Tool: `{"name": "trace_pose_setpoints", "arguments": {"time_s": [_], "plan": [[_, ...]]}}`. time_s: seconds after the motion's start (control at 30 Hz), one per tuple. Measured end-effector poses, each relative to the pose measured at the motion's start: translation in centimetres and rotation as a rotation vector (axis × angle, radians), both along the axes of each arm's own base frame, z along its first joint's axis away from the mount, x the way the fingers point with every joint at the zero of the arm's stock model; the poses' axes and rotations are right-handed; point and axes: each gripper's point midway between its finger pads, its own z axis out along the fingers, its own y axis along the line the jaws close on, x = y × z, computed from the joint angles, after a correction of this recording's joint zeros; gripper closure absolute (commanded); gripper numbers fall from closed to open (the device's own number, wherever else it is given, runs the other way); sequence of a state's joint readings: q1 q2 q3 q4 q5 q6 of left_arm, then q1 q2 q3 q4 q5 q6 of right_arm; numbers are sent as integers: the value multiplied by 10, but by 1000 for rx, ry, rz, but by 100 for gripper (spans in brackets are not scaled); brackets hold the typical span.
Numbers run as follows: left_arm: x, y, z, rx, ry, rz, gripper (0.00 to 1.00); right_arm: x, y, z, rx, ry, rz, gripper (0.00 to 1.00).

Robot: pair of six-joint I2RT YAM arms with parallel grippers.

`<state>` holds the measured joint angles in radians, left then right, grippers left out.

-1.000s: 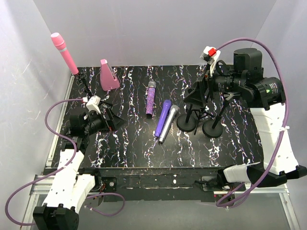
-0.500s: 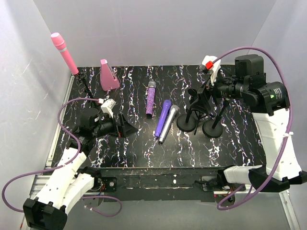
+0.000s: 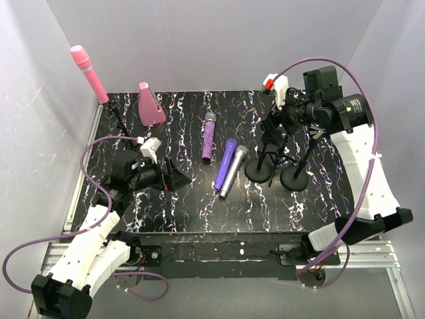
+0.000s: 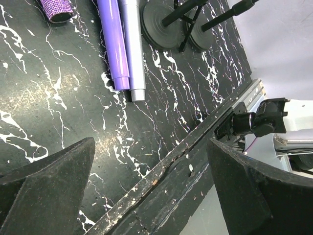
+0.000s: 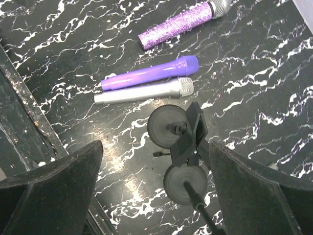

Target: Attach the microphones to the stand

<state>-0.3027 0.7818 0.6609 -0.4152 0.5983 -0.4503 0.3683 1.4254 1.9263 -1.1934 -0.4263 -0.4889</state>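
Both claws are spread wide and hold nothing: the left claw hangs low over the bench, the right claw above two empty stands. The plain purple microphone and the silver-grey microphone lie touching, heads far-right. The glittery purple microphone lies head-far. The pink microphone tilts head-up at the far left.

In the left wrist view, the silver-grey microphone is running off the top edge with its head cut away, the plain purple microphone lying against it is losing its head likewise, and beyond that, only the butt end of the glittery purple microphone is showing.
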Motion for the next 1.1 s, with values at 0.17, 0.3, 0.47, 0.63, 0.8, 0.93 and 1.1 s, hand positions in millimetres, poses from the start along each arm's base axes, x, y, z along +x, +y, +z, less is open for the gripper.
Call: {"name": "trace_pose_setpoints", "arguments": {"time_s": [0.17, 0.3, 0.47, 0.63, 0.8, 0.93, 1.1], "plan": [[4, 0, -5, 8, 17, 10, 2, -5, 6, 9, -5, -23, 102, 2], [9, -5, -24, 51, 89, 16, 2, -22, 5, 33, 14, -110, 173, 2], [24, -20, -37, 140, 148, 20, 2, -63, -5, 44, 35, -187, 243, 2], [58, -42, -39, 215, 166, 30, 2, -105, -9, 23, 74, -165, 341, 7], [72, -74, -46, 263, 137, -32, 2, -129, -11, -14, 109, -96, 403, 8], [64, -103, -39, 262, 8, -155, 2, -151, -10, -49, 193, 1, 435, 10], [73, -124, -20, 209, -173, -232, 2, -182, -8, -97, 291, 138, 464, 12]]}}
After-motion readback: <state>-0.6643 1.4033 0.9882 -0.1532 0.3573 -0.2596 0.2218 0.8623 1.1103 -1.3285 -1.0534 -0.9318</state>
